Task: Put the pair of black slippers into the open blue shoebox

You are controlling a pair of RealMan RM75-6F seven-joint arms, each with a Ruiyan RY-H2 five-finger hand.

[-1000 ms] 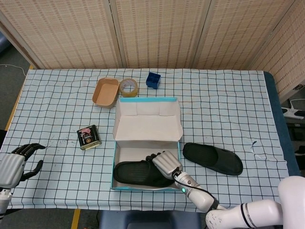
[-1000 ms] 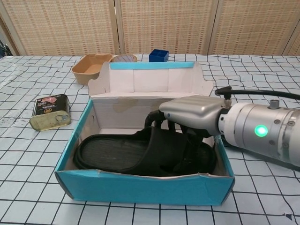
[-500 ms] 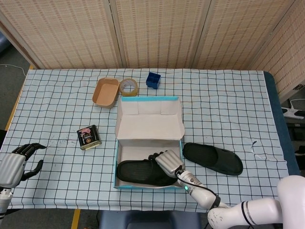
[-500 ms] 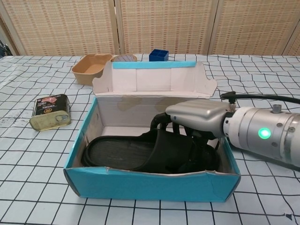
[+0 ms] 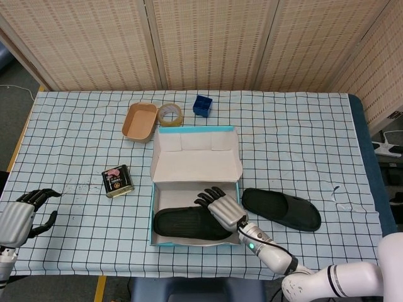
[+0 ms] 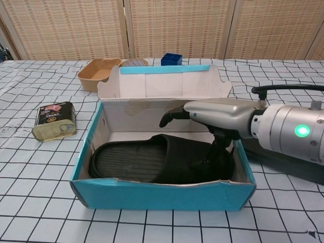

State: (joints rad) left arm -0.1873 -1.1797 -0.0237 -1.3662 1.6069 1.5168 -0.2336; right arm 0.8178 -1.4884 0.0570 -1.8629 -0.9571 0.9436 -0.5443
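Since the earlier frames, the right robot hand (image 5: 218, 204) has let go of the slipper in the box (image 6: 152, 163) and lifted; its fingers (image 6: 174, 113), previously curled round the strap, are now stretched out and apart above the slipper's right end, holding nothing. In the chest view the thumb hangs down toward the strap; contact cannot be determined. The shoebox (image 5: 153, 214), which had shifted right half a second ago, sits slightly further left again.

One slipper lies flat along the box floor, sole down, toe end to the right, filling the near half of the box. The box stands at lower centre of the head view with its lid (image 5: 196, 158) tilted back toward the screen. The second slipper (image 5: 281, 209) lies on the desk (image 5: 302, 145) just right of the box, outside it, angled down to the right.

The left robot hand (image 5: 17, 216) is at the lower left edge of the head view, over the desk's near left part, fingers loosely curved and apart, holding nothing.

A tin (image 5: 118, 180) lies left of the box. Toward the upper centre, behind the lid, sit a tan tray (image 5: 140, 121), a tape roll (image 5: 170, 114) and a small blue cube (image 5: 202, 105).
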